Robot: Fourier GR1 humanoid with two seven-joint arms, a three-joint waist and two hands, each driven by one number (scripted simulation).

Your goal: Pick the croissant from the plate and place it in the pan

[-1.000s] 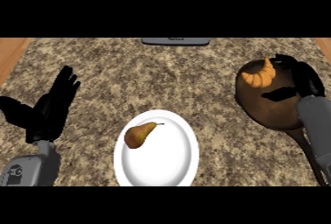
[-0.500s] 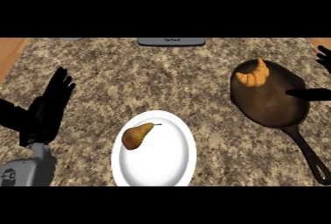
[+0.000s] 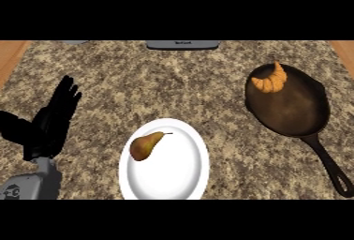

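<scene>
Croissant (image 3: pixel 270 81): lies in the pan (image 3: pixel 294 110), by its far rim.
Plate (image 3: pixel 173 176): holds a pear (image 3: pixel 144 146).
Left hand (image 3: pixel 50 123): fingers straight, holding nothing, at the left.

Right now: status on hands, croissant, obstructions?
Left hand open, resting at left. Right hand out of view. Croissant in pan. Pear on plate; nothing blocking.

A pear (image 3: pixel 145 146) lies on its side, stem pointing up-right. Well beyond the pear, a grey appliance (image 3: pixel 182 44) sits at the granite counter's (image 3: pixel 173 84) far edge.
</scene>
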